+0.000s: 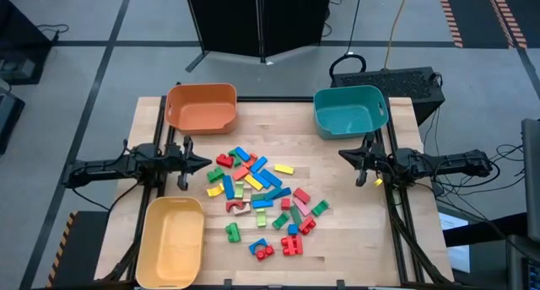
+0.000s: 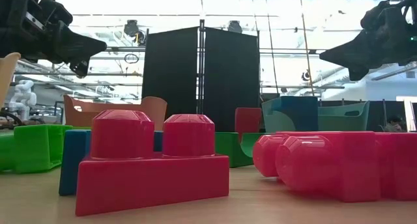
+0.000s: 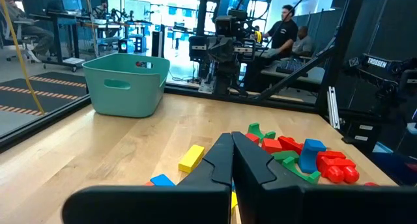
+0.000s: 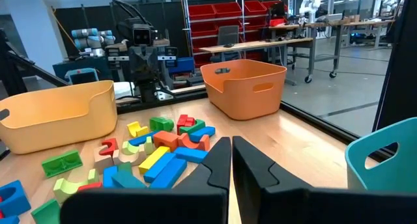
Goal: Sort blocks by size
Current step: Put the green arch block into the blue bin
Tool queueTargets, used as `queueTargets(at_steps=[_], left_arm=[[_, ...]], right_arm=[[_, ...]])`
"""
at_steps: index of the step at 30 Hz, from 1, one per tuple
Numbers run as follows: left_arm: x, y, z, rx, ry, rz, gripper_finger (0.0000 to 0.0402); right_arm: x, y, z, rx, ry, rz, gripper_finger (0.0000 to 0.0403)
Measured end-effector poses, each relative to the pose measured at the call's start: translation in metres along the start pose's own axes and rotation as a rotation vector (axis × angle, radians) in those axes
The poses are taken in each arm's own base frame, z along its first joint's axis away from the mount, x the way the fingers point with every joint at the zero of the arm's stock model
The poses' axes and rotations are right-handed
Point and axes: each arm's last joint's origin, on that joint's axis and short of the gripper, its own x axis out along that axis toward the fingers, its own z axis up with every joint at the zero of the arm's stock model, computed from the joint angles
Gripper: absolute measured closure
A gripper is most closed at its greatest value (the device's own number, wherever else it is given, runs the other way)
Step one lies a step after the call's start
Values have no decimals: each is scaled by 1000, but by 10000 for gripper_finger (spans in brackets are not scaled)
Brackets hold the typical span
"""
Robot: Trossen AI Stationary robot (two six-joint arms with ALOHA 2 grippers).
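Observation:
The blocks [image 1: 257, 197] lie loose in a pile on the middle of the wooden table: red, blue, green, yellow and pink bars, arches and studded bricks of differing sizes. In the low view a red studded brick [image 2: 153, 160] fills the foreground. My left gripper [image 1: 202, 163] hangs level above the table's left side, shut, pointing at the pile, with nothing between its fingers [image 3: 221, 160]. At the right side my right gripper [image 1: 342, 153] is likewise level and shut, its fingers [image 4: 218, 160] empty. Both stand clear of the blocks.
An orange bin [image 1: 201, 107] stands at the far left, a teal bin [image 1: 349, 110] at the far right and a yellow bin [image 1: 171, 239] at the near left. People sit at desks in the room beyond the table.

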Motion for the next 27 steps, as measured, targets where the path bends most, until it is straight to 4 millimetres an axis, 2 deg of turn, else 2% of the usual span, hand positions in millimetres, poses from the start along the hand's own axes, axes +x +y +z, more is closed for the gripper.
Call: queueTargets(at_steps=[17,23,27], left_arm=[[0,0,0,10,0,0,402],[0,0,0,125,0,0,402],[0,0,0,137,0,1,402]], right_arm=[[0,0,0,1,-1,0,403],[0,0,0,-6,-1,0,403],[0,0,0,-7,-1,0,403]])
